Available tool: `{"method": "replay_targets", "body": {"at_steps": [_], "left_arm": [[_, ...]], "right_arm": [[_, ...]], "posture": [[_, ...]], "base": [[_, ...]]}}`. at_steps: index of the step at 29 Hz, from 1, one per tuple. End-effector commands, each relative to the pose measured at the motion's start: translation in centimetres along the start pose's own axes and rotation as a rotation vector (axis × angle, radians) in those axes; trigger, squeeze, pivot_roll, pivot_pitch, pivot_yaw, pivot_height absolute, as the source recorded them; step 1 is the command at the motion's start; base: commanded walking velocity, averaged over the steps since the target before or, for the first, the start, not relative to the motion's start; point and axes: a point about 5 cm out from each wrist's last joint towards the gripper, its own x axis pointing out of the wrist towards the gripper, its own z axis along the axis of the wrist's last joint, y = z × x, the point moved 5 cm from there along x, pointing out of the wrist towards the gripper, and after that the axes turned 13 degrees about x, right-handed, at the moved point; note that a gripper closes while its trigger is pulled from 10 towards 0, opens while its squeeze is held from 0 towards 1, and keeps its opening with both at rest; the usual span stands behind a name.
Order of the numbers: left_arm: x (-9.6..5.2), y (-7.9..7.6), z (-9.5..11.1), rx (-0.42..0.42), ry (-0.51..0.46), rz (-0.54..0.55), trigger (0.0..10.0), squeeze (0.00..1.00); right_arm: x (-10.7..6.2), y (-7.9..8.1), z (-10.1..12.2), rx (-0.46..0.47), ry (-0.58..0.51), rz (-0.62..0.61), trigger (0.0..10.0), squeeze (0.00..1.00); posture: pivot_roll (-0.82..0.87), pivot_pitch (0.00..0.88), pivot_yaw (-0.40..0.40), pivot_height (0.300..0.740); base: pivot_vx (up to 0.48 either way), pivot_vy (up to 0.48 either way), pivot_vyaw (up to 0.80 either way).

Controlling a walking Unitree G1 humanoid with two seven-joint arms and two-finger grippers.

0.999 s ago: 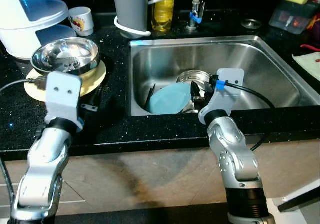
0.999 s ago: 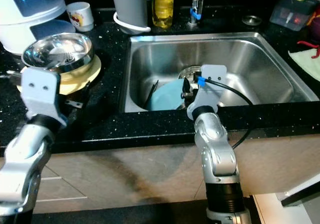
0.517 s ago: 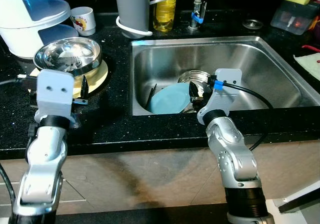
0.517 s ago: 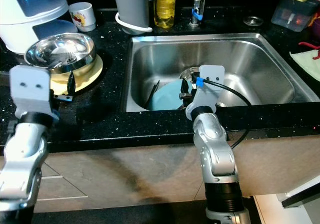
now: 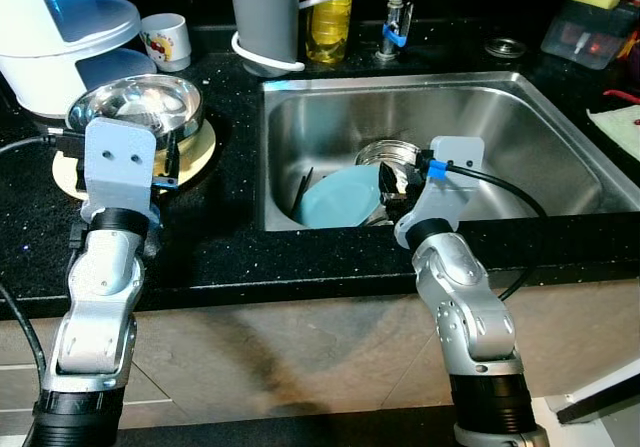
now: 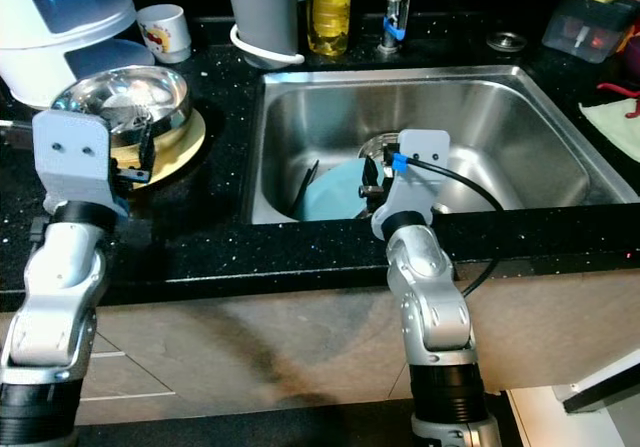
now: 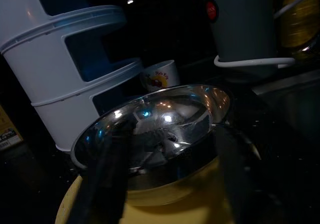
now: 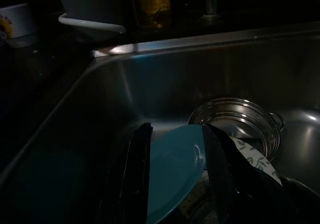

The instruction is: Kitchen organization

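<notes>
A steel bowl (image 5: 135, 107) rests on a yellow plate (image 5: 197, 153) on the black counter, left of the sink (image 5: 500, 127). My left gripper (image 7: 165, 134) is open right in front of the bowl, one blurred finger (image 7: 105, 184) to each side of its near rim. In the sink a teal plate (image 5: 340, 195) leans on edge beside a steel pot (image 5: 385, 154). My right gripper (image 8: 176, 131) reaches over the sink's front wall and is open, its fingers (image 8: 135, 174) straddling the teal plate (image 8: 175, 169). I cannot tell whether they touch it.
A white stacked container (image 5: 60, 37), a mug (image 5: 165, 39), a grey cylinder (image 5: 265, 12), a yellow bottle (image 5: 327, 12) and the tap (image 5: 393, 27) line the back of the counter. A leaf-patterned dish (image 8: 250, 154) lies beside the teal plate. A cloth (image 5: 620, 127) lies at the right.
My left arm has swung first left, then forward, so its gripper now stands closer to the steel bowl. The right arm and the sink's contents have not moved.
</notes>
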Motion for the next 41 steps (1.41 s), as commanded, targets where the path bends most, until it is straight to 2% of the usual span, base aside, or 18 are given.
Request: {"method": "replay_targets", "body": {"at_steps": [1, 12, 22, 24, 25, 26, 31, 37, 41], "left_arm": [[-0.1, 0.5, -0.8, -0.002, 0.024, 0.018, 0.0, 0.0], [0.1, 0.7, -1.1, -0.009, 0.018, 0.02, 0.0, 0.0], [0.5, 1.2, -0.2, -0.014, -0.024, 0.027, 0.0, 0.0], [0.7, 1.3, 0.2, -0.018, -0.039, 0.03, 0.0, 0.0], [1.1, 1.8, 1.7, -0.037, -0.091, 0.052, 0.0, 0.0], [1.1, 1.8, 1.7, -0.037, -0.091, 0.052, 0.0, 0.0], [1.8, 3.1, 4.8, -0.063, -0.179, 0.121, 0.0, 0.0], [2.2, 3.4, 6.4, -0.077, -0.221, 0.137, 0.0, 0.0], [2.4, 3.6, 7.1, -0.056, -0.242, 0.146, 0.0, 0.0]], "right_arm": [[-0.1, 0.1, -0.4, 0.005, 0.011, 0.001, 10.0, 0.0], [-0.1, 0.1, -0.4, 0.003, 0.011, 0.002, 10.0, 0.0], [-0.1, 0.1, -0.3, 0.004, 0.007, 0.004, 10.0, 0.0], [-0.1, 0.1, -0.3, 0.004, 0.007, 0.004, 10.0, 0.0], [-0.1, 0.1, -0.2, 0.004, 0.006, 0.005, 10.0, 0.0], [-0.1, 0.1, -0.2, 0.004, 0.006, 0.005, 10.0, 0.0], [-0.1, 0.1, -0.2, 0.007, 0.006, 0.006, 10.0, 0.0], [-0.1, 0.2, -0.2, 0.009, 0.008, 0.007, 10.0, 0.0], [-0.1, 0.2, -0.3, 0.01, 0.011, 0.008, 10.0, 0.0]], "posture": [[-0.05, 0.21, 0.015, 0.74], [-0.05, 0.193, 0.019, 0.74], [-0.05, 0.186, 0.019, 0.74], [-0.05, 0.185, 0.018, 0.74], [-0.05, 0.189, 0.017, 0.74], [-0.05, 0.189, 0.017, 0.74], [-0.05, 0.189, 0.017, 0.74], [-0.05, 0.192, 0.017, 0.74], [-0.06, 0.194, 0.018, 0.74]], "base": [[0.0, 0.0, 0.0], [0.0, 0.0, 0.0], [0.0, 0.0, 0.0], [0.0, 0.0, 0.0], [0.0, 0.0, 0.0], [0.0, 0.0, 0.0], [0.0, 0.0, 0.0], [0.0, 0.0, 0.0], [0.0, 0.0, 0.0]]}}
